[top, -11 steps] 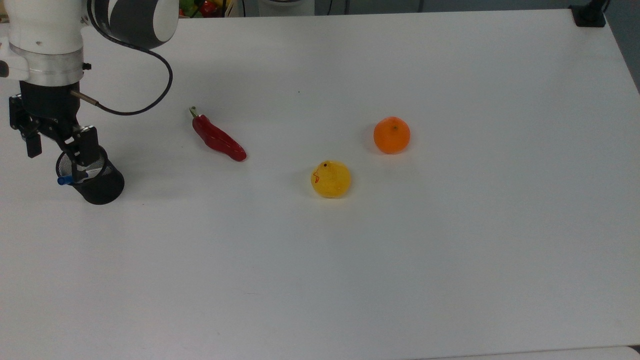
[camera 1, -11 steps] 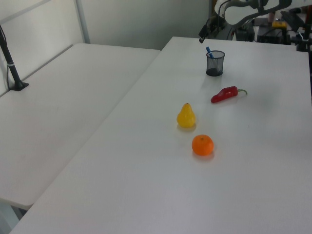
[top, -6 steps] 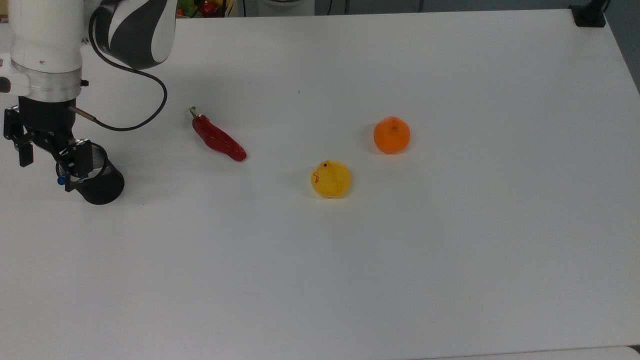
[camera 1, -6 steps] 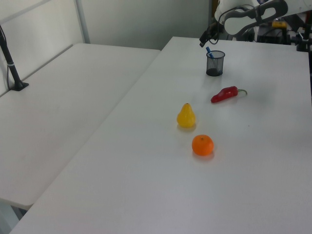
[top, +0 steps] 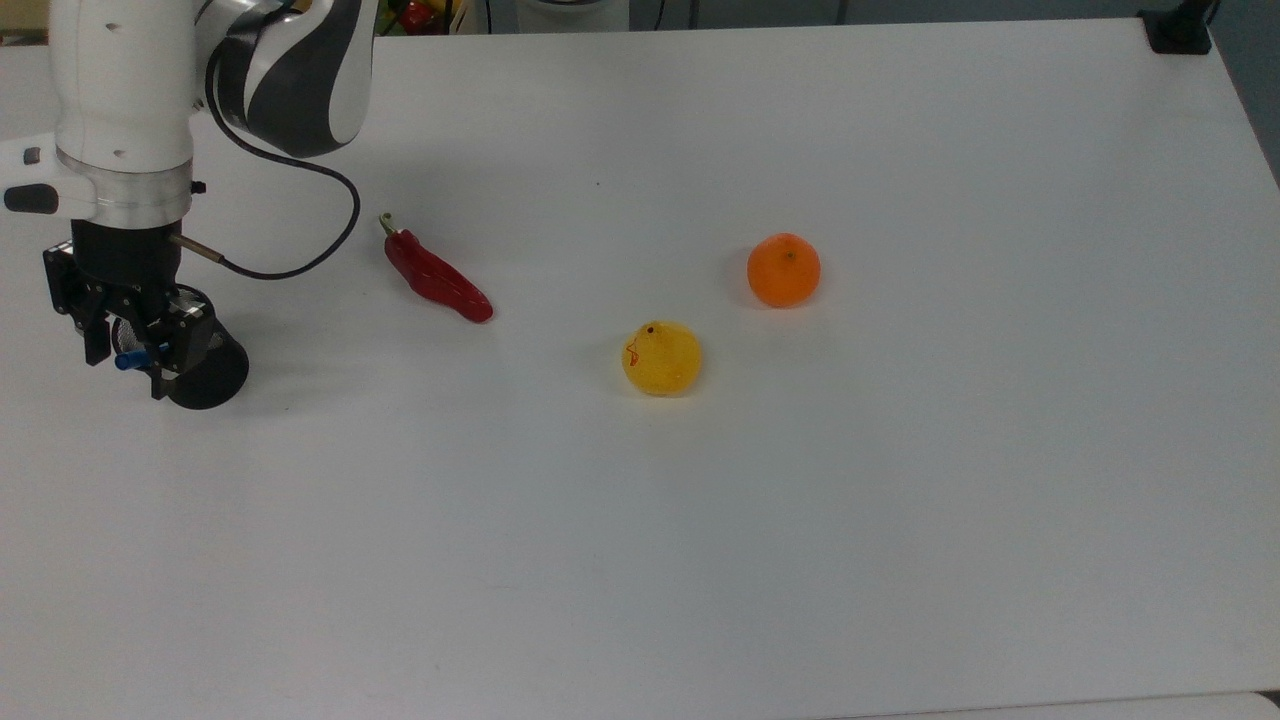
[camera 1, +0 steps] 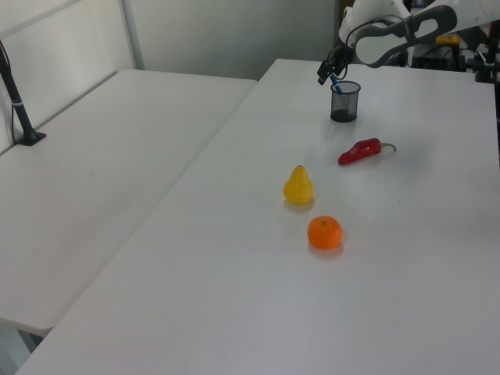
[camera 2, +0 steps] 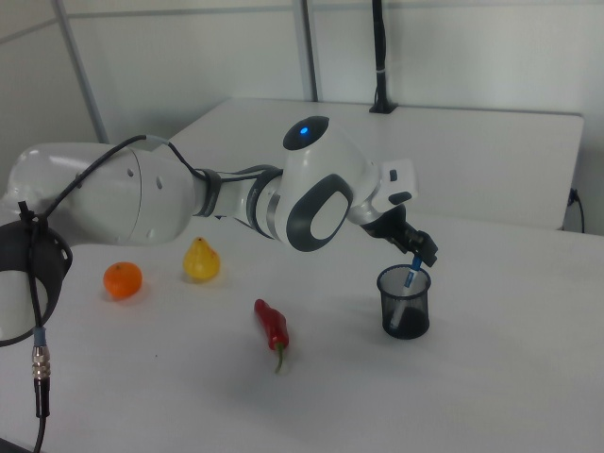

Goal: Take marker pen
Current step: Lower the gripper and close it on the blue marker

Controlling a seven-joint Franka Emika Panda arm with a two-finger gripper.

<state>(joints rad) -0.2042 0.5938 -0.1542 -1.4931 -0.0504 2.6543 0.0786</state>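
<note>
The marker pen (top: 128, 361) stands tilted in a black mesh cup (top: 210, 375) at the top view's left, its blue cap sticking out over the rim. My gripper (top: 128, 352) hangs at the cup's mouth, open, with one finger on each side of the blue cap. In the left view the marker pen (camera 1: 334, 81) pokes up from the cup (camera 1: 344, 103) with the gripper (camera 1: 324, 72) just at its tip. The right view has the gripper (camera 2: 422, 253) right above the marker pen (camera 2: 410, 279), whose white barrel leans inside the cup (camera 2: 404, 307).
On the white table (top: 900, 560) lie a red chilli (top: 437, 281) to the right of the cup in the top view, a yellow pear (top: 661, 358) near the middle, and an orange (top: 783, 270) beyond it. A black clamp (top: 1178, 30) sits at the far right corner.
The gripper came down, ending at the cup's mouth around the marker's cap. The marker, cup and fruit have not moved.
</note>
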